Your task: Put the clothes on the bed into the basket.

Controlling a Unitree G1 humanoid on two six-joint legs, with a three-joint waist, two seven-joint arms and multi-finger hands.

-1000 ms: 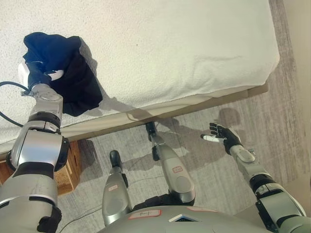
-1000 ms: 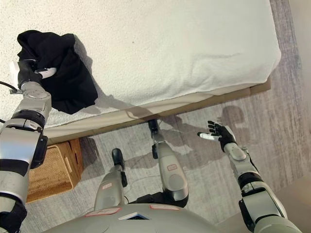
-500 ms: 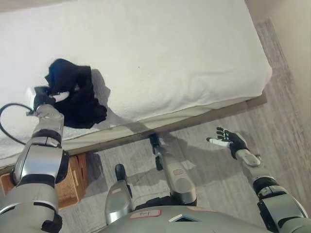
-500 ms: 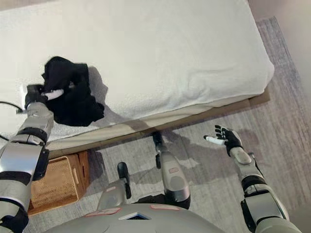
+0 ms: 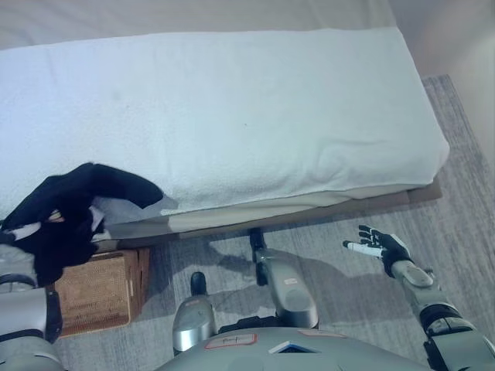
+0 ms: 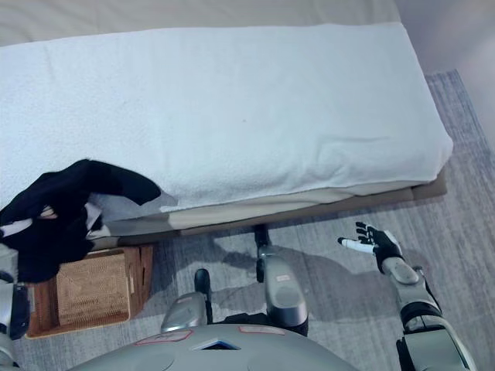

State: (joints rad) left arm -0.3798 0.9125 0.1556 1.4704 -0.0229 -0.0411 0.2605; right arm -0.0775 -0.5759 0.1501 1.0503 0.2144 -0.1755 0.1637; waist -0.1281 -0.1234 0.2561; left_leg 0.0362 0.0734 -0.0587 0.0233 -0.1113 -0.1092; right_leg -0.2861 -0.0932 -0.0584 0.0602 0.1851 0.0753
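Carrying the cloth (image 6: pixel 73 205) over to the basket (image 6: pixel 91 290) is the step in hand, by my reading, and the drop is close. The left hand (image 5: pixel 54 224) sits at the far left, wrapped in the dark fabric with only white tips peeping out, so its fingers look clenched on the cloth. The bundle hangs off the bed (image 6: pixel 232 116) edge, partly over the basket's near rim and partly over the bed's side.

To do it well, the hand should travel a little further toward the basket's middle before letting go, so the trailing flap that reaches right toward the bed does not catch on the mattress edge or drape over the rim. Lowering before release would help the whole bundle fall inside rather than slide down the outside wall.

The cloth is black, soft and crumpled, bunched into a loose lump with one limp tongue sticking out to the right. It will likely sag and spread once freed. The basket is woven, brown and squarish, standing on the floor (image 5: pixel 325 232) just beside the bed frame; its inside looks bare where visible.

The bed top shows no other clothes in these views. Far right, the right hand (image 6: pixel 375 243) hovers above the floor, fingers spread and released, holding nothing.
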